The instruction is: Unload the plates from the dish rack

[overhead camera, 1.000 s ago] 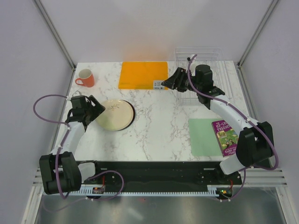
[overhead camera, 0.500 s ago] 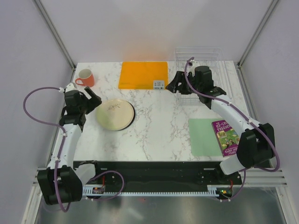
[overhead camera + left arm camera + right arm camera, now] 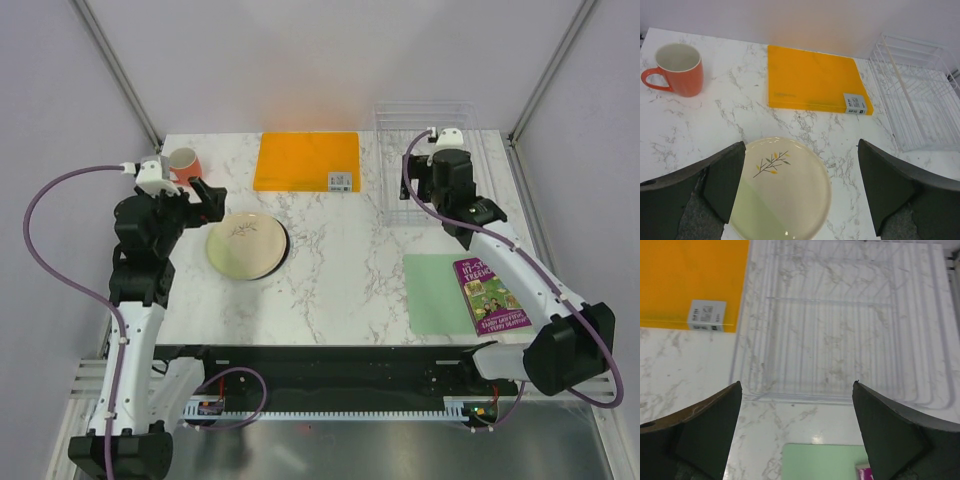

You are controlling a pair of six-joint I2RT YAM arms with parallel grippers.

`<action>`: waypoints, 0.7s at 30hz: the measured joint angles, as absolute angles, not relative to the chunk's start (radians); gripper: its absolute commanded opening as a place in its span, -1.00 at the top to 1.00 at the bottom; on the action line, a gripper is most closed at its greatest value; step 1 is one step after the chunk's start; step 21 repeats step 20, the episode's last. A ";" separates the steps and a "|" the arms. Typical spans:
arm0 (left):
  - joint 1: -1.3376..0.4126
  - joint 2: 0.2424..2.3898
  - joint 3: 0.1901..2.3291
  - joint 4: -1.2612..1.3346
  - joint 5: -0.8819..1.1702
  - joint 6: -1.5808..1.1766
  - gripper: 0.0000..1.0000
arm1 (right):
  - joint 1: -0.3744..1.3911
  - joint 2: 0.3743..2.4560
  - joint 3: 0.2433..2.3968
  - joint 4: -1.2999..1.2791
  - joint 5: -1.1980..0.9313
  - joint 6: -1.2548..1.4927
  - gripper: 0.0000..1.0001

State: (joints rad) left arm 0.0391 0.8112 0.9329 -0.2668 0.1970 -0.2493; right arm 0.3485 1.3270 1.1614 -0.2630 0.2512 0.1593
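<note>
- The left tool (image 3: 800, 187) stands wide open and holds nothing; it hangs above the plate (image 3: 785, 192).
- This cream plate, with a sprig on it, lies flat on the table (image 3: 340, 260), at the left side, near the orange-red mug (image 3: 183, 166).
- The right tool (image 3: 796, 405) is also wide open and empty, above the near edge of the dish rack (image 3: 840, 340).
- The dish rack stands at the far right corner of the table, just beside the orange board (image 3: 306, 160).
</note>
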 measured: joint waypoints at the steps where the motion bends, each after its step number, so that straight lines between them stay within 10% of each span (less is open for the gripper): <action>1: 0.022 0.804 0.933 -0.269 0.187 -0.237 -0.99 | 0.348 1.319 1.146 -0.261 0.294 0.142 -0.96; 21: -0.288 0.803 0.923 -0.255 -0.166 -0.103 -1.00 | 0.347 1.275 1.021 -0.176 0.551 0.047 -0.96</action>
